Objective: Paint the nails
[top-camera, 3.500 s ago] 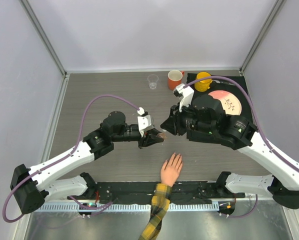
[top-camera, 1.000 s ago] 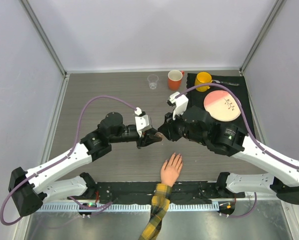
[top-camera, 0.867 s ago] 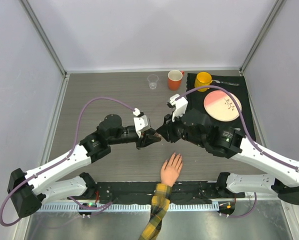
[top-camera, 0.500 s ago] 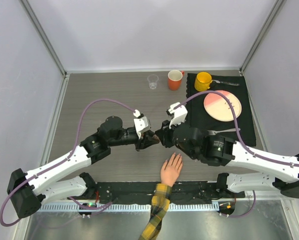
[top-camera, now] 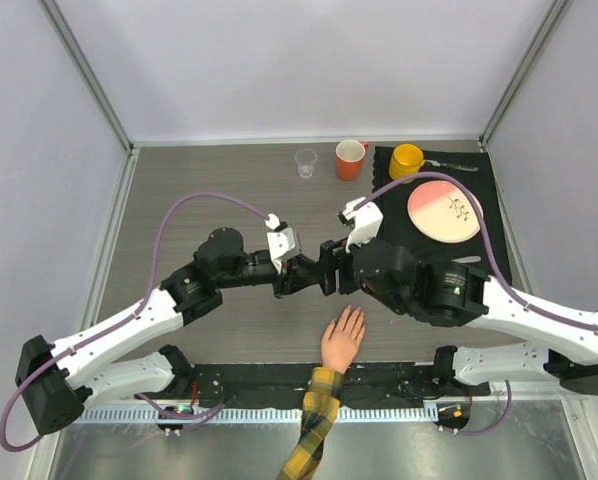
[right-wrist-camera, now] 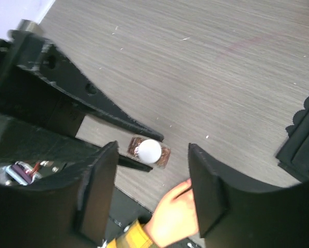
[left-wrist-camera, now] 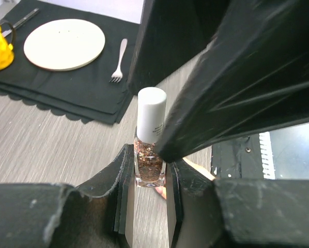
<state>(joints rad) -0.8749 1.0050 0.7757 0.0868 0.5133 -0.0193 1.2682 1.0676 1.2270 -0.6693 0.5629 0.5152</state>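
Note:
My left gripper [top-camera: 301, 275] is shut on a small glass bottle of glittery brown nail polish [left-wrist-camera: 150, 155] with a white cap [left-wrist-camera: 151, 114], held upright above the table. My right gripper [top-camera: 329, 272] hovers over it, open. In the right wrist view its fingers stand wide on either side of the white cap [right-wrist-camera: 148, 150] without touching it. The peach fake hand [top-camera: 343, 338] with its plaid sleeve [top-camera: 317, 415] lies palm down just below the bottle. Its nails [top-camera: 354, 314] are too small to make out.
At the back stand a clear cup [top-camera: 306, 162], an orange mug [top-camera: 350, 159] and a yellow mug [top-camera: 407, 161]. A black placemat [top-camera: 484, 180] at the back right carries a pink plate [top-camera: 444, 212] and a fork [left-wrist-camera: 118, 61].
My right gripper's jaws have gone from shut to wide open, now straddling the bottle's cap. My left gripper keeps hold of the bottle in about the same place.

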